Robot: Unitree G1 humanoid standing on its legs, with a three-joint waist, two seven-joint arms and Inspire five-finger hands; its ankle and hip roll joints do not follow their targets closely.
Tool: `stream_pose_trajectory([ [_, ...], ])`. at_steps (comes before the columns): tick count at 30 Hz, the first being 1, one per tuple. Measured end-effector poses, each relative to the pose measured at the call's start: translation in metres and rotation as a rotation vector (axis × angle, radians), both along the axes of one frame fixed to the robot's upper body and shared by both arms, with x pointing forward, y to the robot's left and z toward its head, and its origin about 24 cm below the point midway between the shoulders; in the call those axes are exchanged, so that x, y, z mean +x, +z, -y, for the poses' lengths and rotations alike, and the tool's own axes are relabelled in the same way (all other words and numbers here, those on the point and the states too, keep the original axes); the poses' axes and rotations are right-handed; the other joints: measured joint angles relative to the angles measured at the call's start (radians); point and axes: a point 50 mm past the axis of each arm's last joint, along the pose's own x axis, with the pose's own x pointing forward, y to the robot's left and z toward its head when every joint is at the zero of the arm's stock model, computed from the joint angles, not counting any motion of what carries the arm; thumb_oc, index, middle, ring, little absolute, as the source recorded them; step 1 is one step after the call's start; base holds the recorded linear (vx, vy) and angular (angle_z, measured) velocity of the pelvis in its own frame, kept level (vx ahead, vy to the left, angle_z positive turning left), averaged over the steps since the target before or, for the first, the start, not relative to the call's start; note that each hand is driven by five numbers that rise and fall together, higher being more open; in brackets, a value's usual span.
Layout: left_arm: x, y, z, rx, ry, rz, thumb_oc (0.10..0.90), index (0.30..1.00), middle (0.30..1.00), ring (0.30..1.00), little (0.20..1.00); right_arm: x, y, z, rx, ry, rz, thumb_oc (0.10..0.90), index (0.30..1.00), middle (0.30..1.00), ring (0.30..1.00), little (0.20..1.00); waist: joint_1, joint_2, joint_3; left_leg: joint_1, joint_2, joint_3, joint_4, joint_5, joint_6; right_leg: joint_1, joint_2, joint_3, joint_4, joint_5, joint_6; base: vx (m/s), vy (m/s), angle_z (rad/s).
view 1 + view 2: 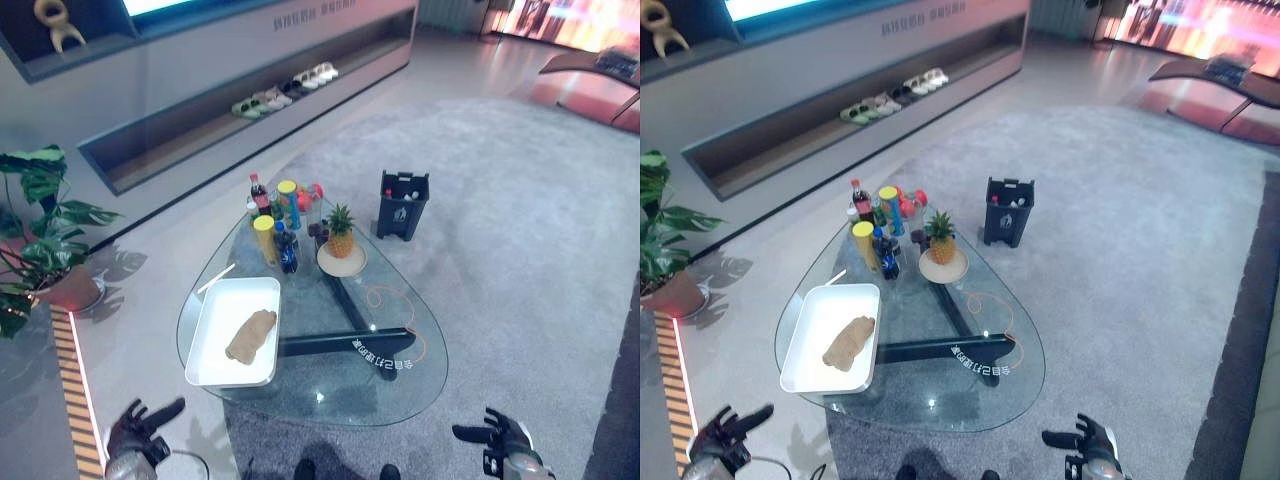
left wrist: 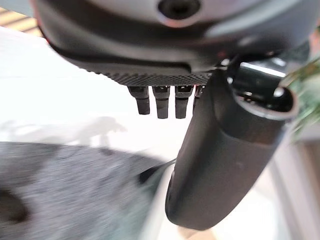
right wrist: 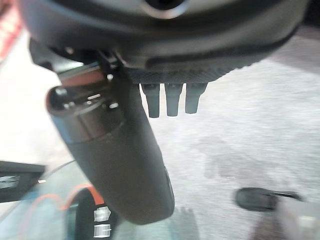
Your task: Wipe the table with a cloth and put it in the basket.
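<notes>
Both of your hands hang low at the near edge of the rounded glass-topped table [image 1: 400, 385], the left hand [image 1: 140, 428] beside its near left corner and the right hand [image 1: 500, 440] beside its near right, each with fingers spread loose and holding nothing. You can see the crumpled brown cloth [image 1: 251, 336] lying inside the white rectangular tray-like basket [image 1: 213, 345] on the table's left part. Farther back stand a cluster of bottles and cans [image 1: 280, 215], a pineapple on a round plate [image 1: 341, 237], and a dark bin [image 1: 403, 204] on the grey carpet [image 1: 520, 220].
</notes>
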Motion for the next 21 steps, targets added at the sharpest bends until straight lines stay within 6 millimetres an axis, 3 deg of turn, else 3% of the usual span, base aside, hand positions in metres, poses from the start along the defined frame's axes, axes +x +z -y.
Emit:
stream_pose_trajectory([
  [5,-0.024,-0.024,0.041,-0.153,-0.178,-0.157,0.800,0.900,0.900,0.900,0.900,-0.030,-0.009,-0.005,0.053,0.029,-0.146,0.800,0.900,0.900,0.900,0.900,0.003,-0.003,-0.010,0.000,0.006,0.001,0.000,-0.004,0.007,-0.001,0.000,0.000,0.000,0.000,-0.001,0.00,0.000,0.00],
  [9,-0.029,-0.032,0.064,-0.229,-0.289,-0.215,0.800,0.900,0.900,0.900,0.900,-0.037,-0.014,-0.015,0.094,0.041,-0.180,0.800,0.900,0.900,0.900,0.900,0.002,0.003,-0.015,0.002,0.011,0.001,0.000,-0.003,0.007,0.000,0.005,-0.001,0.000,0.002,-0.004,0.00,0.000,0.00],
  [14,-0.030,-0.034,0.069,-0.252,-0.303,-0.227,0.800,0.900,0.900,0.900,0.900,-0.037,-0.015,-0.017,0.103,0.067,-0.204,0.800,0.900,0.900,0.900,0.900,-0.005,0.022,-0.025,0.027,0.012,0.006,0.006,0.001,0.011,0.017,0.006,-0.001,0.000,0.006,-0.004,0.00,0.001,-0.01],
  [21,-0.030,-0.034,0.070,-0.256,-0.317,-0.247,0.800,0.900,0.900,0.900,0.900,-0.038,-0.016,-0.019,0.108,0.098,-0.230,0.800,0.900,0.900,0.900,0.900,-0.008,0.023,-0.026,0.036,0.013,0.013,0.004,-0.002,0.013,0.024,0.006,0.001,-0.001,0.001,-0.009,0.00,0.000,-0.01],
])
